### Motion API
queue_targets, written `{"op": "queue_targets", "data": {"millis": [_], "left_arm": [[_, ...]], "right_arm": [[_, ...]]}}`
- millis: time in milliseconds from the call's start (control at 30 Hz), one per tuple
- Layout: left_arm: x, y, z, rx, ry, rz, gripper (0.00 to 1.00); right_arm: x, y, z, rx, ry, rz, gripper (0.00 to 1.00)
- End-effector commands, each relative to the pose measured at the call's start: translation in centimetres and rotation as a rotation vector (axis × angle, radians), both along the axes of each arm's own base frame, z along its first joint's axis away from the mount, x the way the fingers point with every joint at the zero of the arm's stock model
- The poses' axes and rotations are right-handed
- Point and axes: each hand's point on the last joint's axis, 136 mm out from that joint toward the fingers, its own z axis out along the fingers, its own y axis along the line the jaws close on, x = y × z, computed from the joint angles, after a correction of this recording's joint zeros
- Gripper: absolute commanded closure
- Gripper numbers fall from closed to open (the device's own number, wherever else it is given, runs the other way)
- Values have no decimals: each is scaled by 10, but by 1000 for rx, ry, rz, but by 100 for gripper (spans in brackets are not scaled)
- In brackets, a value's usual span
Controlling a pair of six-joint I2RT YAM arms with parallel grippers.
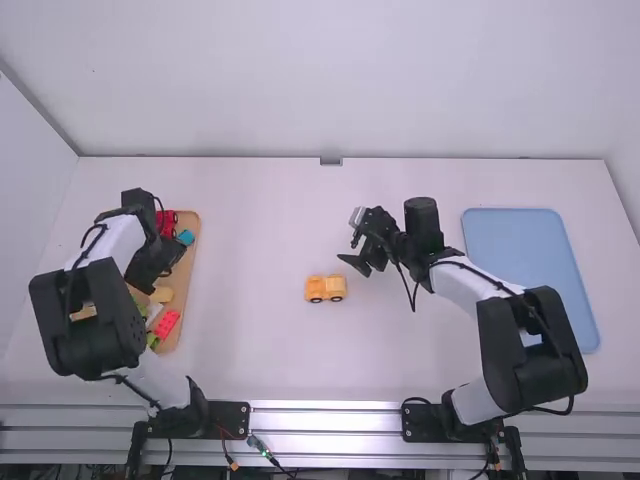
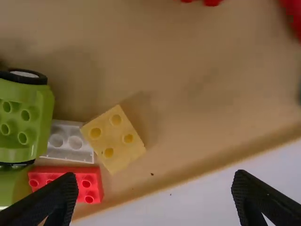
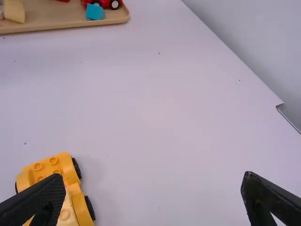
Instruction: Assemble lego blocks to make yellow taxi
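Observation:
An orange-yellow wheeled car piece (image 1: 325, 289) stands on the table near the middle; the right wrist view shows the same car piece (image 3: 70, 181) with studs on top and black wheels. My left gripper (image 1: 158, 278) is over the wooden tray, and in its wrist view the left gripper (image 2: 155, 188) is open above the tray, holding nothing. A pale yellow four-stud block (image 2: 114, 137) lies there, its corner against a white brick (image 2: 70, 141). Beyond the car piece to the right hangs my right gripper (image 1: 352, 240); in its wrist view the right gripper (image 3: 155, 183) is open, with nothing between its fingers.
The wooden tray (image 1: 190, 270) also holds a red brick (image 2: 89, 184), a green wheeled piece (image 2: 23, 120), a teal block (image 3: 95, 12) and a red wheeled piece (image 1: 165, 222). A blue tray (image 1: 520, 250) lies at the right.

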Motion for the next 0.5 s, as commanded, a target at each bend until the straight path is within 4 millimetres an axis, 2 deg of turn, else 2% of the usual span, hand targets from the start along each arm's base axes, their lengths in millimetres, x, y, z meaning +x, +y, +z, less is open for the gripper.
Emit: {"op": "queue_targets", "data": {"millis": [0,167,433,467], "left_arm": [[0,3,-1,10,-4,40,11],[-6,1,-9,7,0,91,13],[-12,-1,-24,8,-3,95,21],[-13,-1,-26,9,-3,95,24]], "right_arm": [[4,1,10,14,-17,-3,1],[4,1,10,14,-16,-3,1],[4,1,10,14,-16,-3,1],[4,1,10,14,-16,-3,1]]}}
